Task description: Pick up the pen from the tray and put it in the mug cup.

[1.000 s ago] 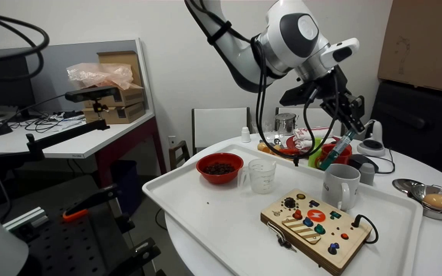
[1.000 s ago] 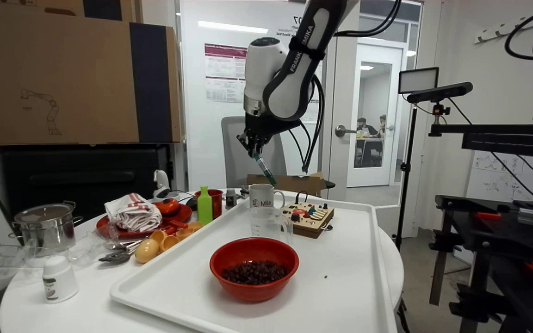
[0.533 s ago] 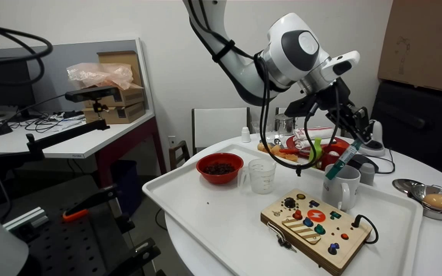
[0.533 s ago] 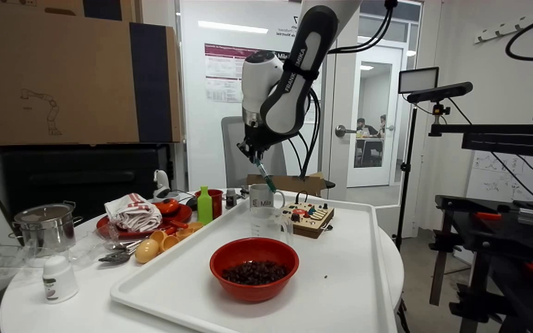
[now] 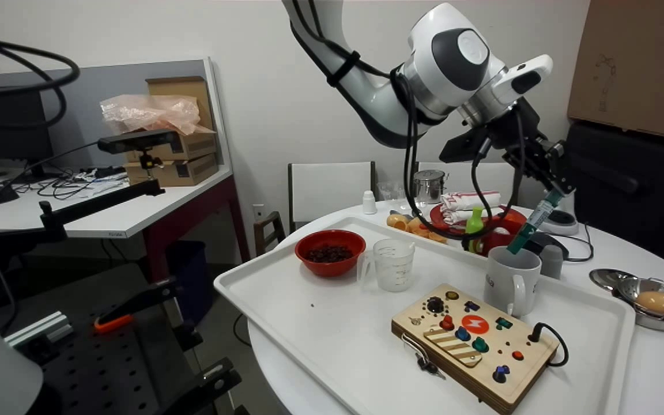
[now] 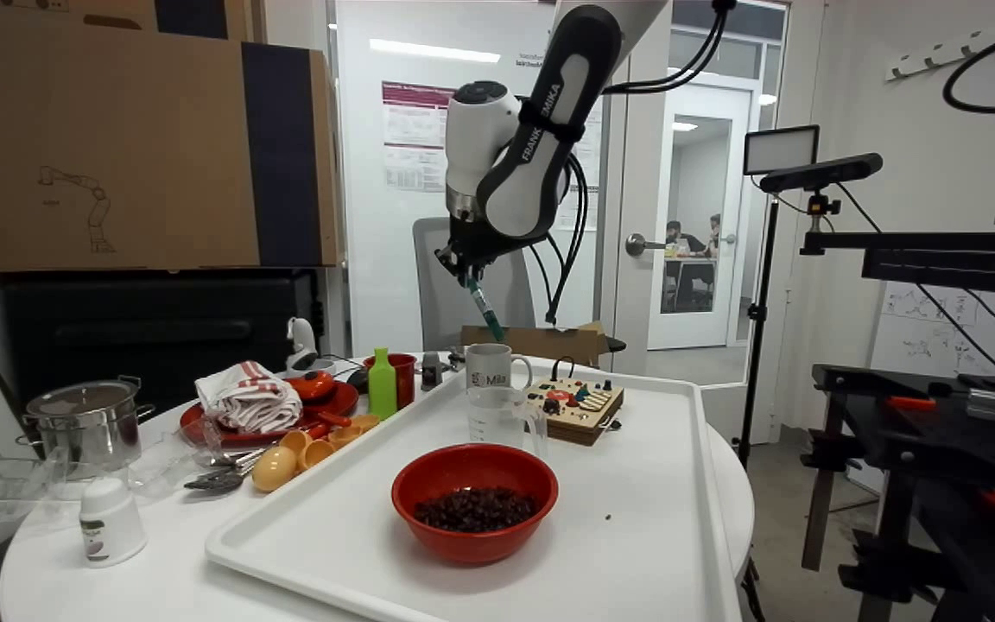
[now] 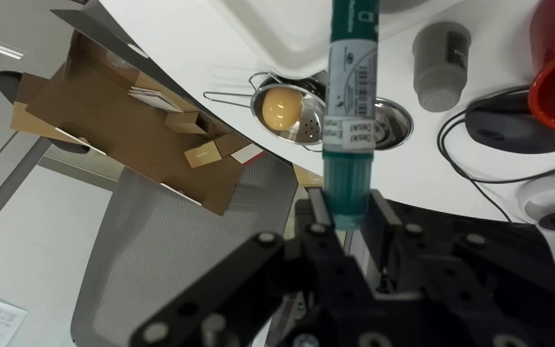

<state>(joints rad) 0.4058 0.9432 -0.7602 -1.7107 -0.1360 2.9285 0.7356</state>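
The teal-green pen is held tilted by one end in my gripper. Its lower end shows at the mug's opening in this exterior view. In another exterior view the pen ends just above the mug's rim, under my gripper. In the wrist view the fingers of my gripper press both sides of the ribbed teal end of the pen; its far end is cut off. The white mug stands upright on the white tray, also seen in an exterior view.
A wooden button box sits beside the mug. A clear measuring cup and a red bowl with dark beans share the tray. A grey bottle, a red cup and a green bottle stand behind the rim.
My gripper, holding the pen, dipped, then rose a little. It moved from beside the mug to over its opening, rightward in an exterior view. The mug has not moved.
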